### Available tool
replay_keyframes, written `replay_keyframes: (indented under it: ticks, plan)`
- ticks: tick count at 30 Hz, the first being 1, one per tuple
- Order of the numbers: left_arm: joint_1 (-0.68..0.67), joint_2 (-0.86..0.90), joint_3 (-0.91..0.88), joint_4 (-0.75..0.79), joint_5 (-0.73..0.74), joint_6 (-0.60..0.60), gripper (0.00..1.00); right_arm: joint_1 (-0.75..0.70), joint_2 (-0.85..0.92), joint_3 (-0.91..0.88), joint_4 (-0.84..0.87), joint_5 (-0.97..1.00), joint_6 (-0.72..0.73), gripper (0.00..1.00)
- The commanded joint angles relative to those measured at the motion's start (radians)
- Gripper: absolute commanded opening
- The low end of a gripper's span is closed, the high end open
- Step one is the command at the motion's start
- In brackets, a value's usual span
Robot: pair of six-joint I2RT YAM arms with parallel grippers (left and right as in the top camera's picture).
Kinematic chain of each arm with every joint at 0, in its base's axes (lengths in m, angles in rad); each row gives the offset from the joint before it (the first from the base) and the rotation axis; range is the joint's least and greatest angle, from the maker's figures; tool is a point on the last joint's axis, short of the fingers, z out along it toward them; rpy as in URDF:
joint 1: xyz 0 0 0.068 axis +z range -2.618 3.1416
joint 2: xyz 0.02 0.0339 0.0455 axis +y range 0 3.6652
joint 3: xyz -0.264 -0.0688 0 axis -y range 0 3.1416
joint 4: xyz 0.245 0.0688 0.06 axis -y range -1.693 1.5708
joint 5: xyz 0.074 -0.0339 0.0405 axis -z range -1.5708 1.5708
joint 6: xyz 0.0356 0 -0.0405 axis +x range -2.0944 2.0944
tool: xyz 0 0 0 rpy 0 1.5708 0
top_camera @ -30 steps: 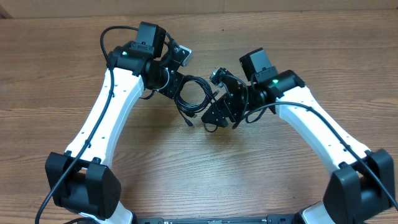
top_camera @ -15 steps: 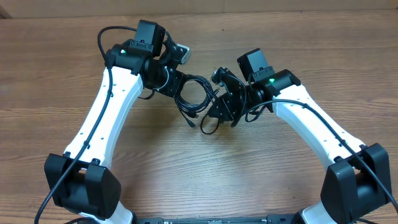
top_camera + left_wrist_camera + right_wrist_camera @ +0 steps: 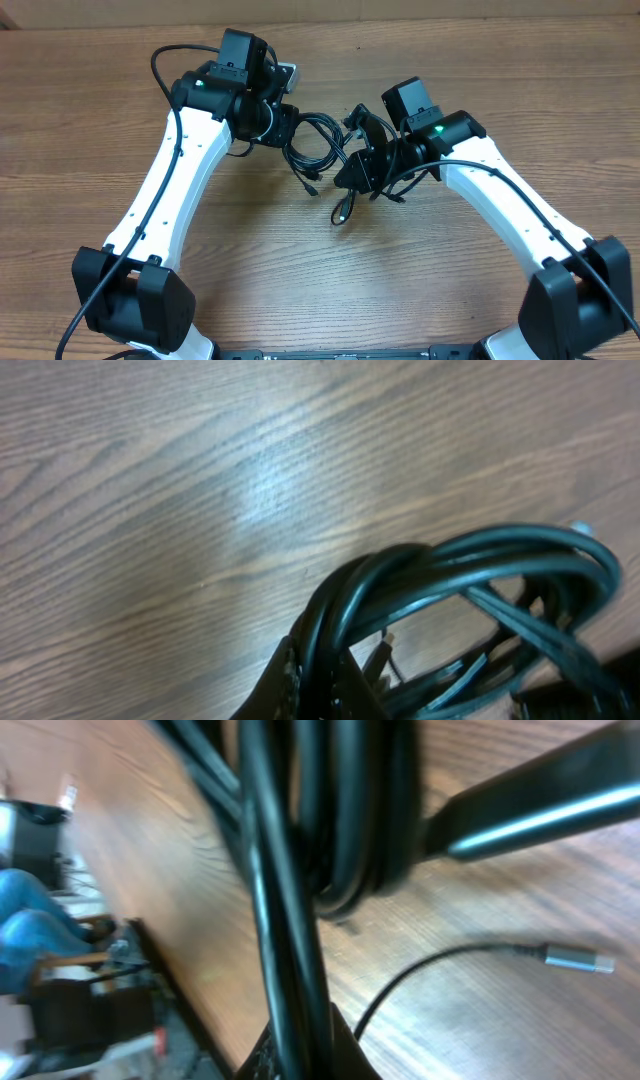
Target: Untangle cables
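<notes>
both arms (image 3: 170,170) reach in over the far half of the counter (image 3: 300,280), heads nearly facing each other

cables (image 3: 318,140) = one black bundle of loops strung between the two heads, not separated yet

left pincer (image 3: 287,118): closed, clamped on the left side of the bundle; in the left wrist view several strands come out from between the fingers at the bottom edge and arch up and to the right as a tight coil (image 3: 450,565), with wood grain behind it

right pincer (image 3: 352,167): closed too, clamped on the right side of the bundle; in the right wrist view one strand (image 3: 285,920) runs straight up from between the fingers and crosses in front of a thicker group of loops; very close and blurred, can't count the strands

loose ends:
- long tail drops from the right pincer toward the near side and ends in a plug (image 3: 340,217) hanging above the counter
- short end (image 3: 312,187) sticks out just below the main loop, between the two heads
- the right wrist view shows a thin cord with a silver plug (image 3: 578,958) hanging in the air from the bundle

can't tell whether the middle of the bundle touches the counter or hangs just above it
</notes>
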Motion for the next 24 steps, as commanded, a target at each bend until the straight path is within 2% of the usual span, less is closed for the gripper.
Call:
replay_keyframes:
  ticks: [1,8,15,19,24]
  plan:
    - [0.013,-0.037,0.029,0.056,-0.104,-0.099,0.04,0.002,-0.08,0.012,-0.026,-0.089,0.113,0.04]
    - [-0.056,-0.037,0.029,0.102,-0.105,-0.098,0.05,0.002,-0.095,0.011,0.008,-0.248,0.324,0.04]
    - [-0.129,-0.037,0.029,0.103,-0.143,-0.098,0.04,0.002,-0.095,0.011,0.172,-0.302,0.541,0.04]
    - [-0.144,-0.037,0.029,0.102,-0.142,-0.099,0.05,0.002,-0.095,0.011,0.202,-0.154,0.679,0.04]
    - [-0.145,-0.037,0.029,0.088,-0.117,-0.097,0.04,0.002,-0.095,0.009,0.201,0.03,0.752,0.04]
